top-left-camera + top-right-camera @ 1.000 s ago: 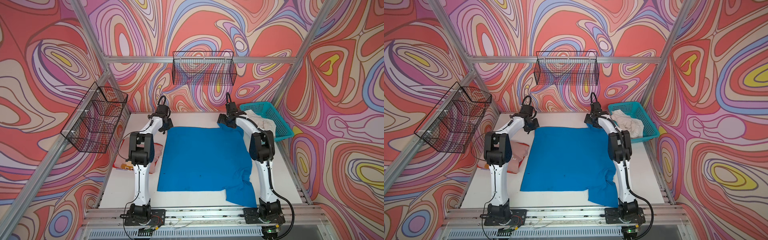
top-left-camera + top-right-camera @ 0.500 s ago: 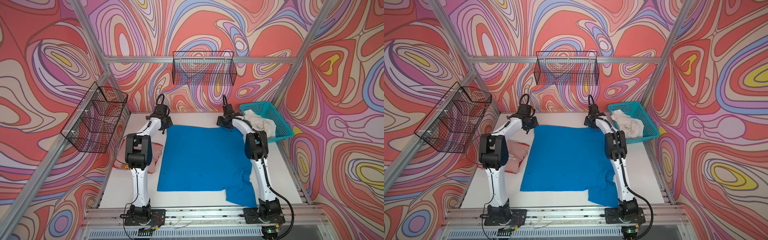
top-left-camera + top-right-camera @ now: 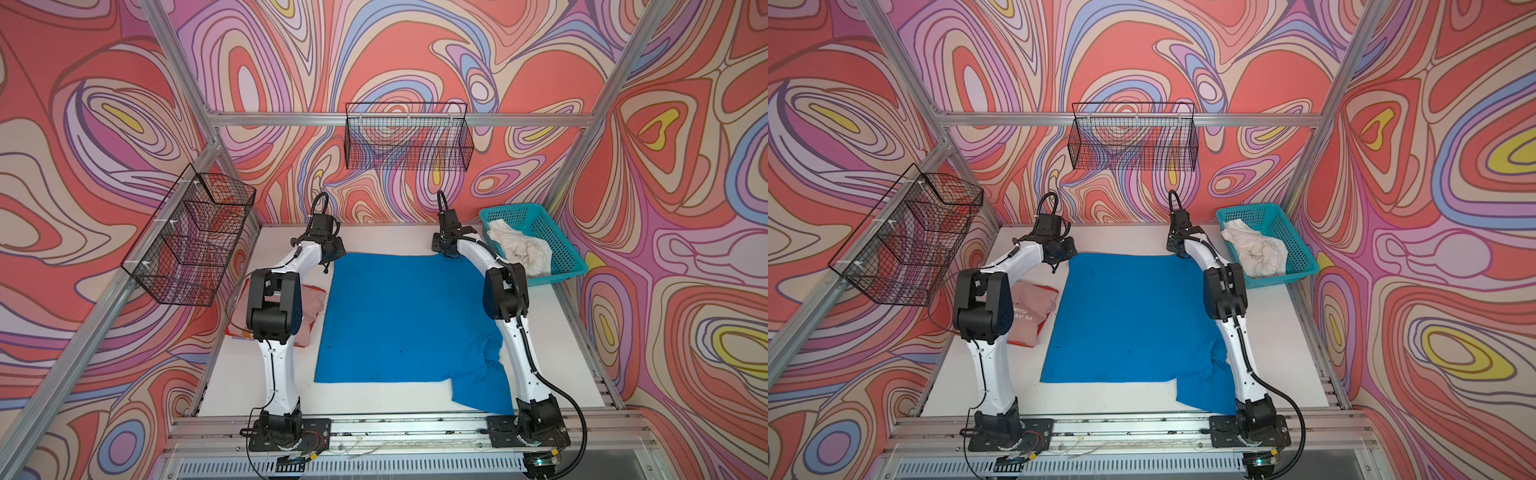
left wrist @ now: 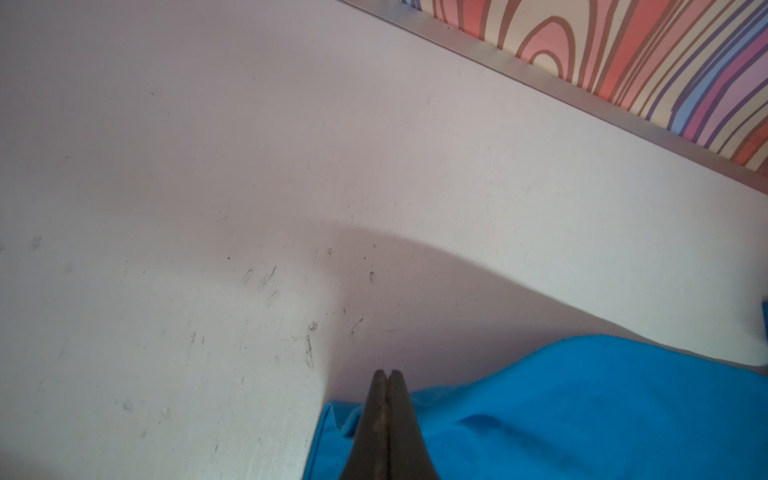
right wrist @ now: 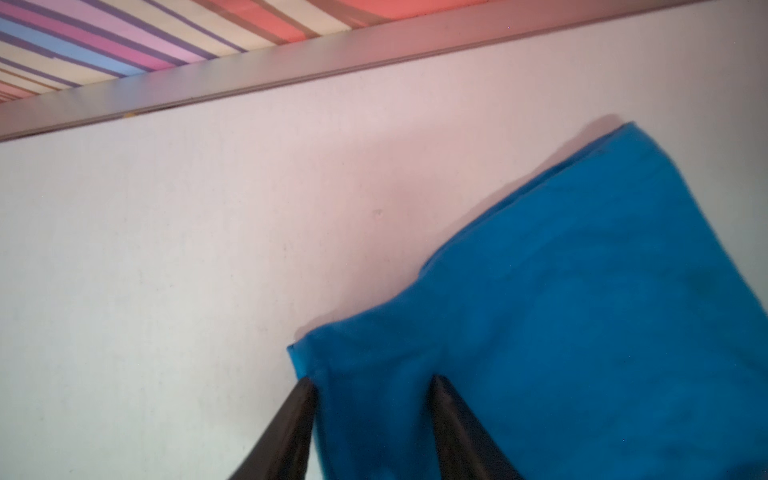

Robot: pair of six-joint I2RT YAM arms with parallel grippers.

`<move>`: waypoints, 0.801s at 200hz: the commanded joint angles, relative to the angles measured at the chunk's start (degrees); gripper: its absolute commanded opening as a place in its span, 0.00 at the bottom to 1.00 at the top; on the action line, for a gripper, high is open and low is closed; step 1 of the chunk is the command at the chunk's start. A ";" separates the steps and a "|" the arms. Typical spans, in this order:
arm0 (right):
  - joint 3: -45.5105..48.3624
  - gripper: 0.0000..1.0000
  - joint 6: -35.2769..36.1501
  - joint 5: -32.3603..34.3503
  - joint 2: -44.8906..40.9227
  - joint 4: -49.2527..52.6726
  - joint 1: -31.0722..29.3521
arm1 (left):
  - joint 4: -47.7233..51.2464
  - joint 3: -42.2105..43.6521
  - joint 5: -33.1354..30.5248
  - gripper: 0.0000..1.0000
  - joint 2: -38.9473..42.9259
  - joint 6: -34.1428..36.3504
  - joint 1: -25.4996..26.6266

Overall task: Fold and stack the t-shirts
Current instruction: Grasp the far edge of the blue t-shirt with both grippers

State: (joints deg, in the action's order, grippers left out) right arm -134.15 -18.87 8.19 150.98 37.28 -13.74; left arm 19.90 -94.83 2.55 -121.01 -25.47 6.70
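Note:
The blue t-shirt (image 3: 403,316) (image 3: 1133,320) lies spread flat in the middle of the white table, one sleeve rumpled at the near right. My left gripper (image 3: 328,266) (image 4: 387,372) is shut on its far left corner, where the cloth (image 4: 582,415) bunches round the fingers. At the far right corner, my right gripper (image 3: 446,255) (image 5: 372,380) is open, its fingers straddling the cloth's edge (image 5: 582,311). The pink t-shirt (image 3: 311,307) (image 3: 1034,307) lies folded at the left, partly behind my left arm. The off-white t-shirt (image 3: 519,249) (image 3: 1258,249) sits crumpled in the basket.
The teal mesh basket (image 3: 557,276) (image 3: 1283,278) stands at the table's back right corner. Black wire baskets hang on the back wall (image 3: 407,141) and the left wall (image 3: 195,237). The back rail runs close behind both grippers.
Both arms have stayed at the shirt's far corners. The right gripper's jaws have narrowed round the far right corner; the left has stayed shut.

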 commanded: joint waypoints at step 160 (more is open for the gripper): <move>3.17 0.56 -0.28 4.58 -5.70 -0.88 3.26 | -4.36 6.76 2.14 0.00 7.53 0.50 0.24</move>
State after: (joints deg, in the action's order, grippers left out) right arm -130.87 -19.00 11.86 149.01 35.73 -12.97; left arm 16.45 -88.73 3.81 -116.36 -25.12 6.81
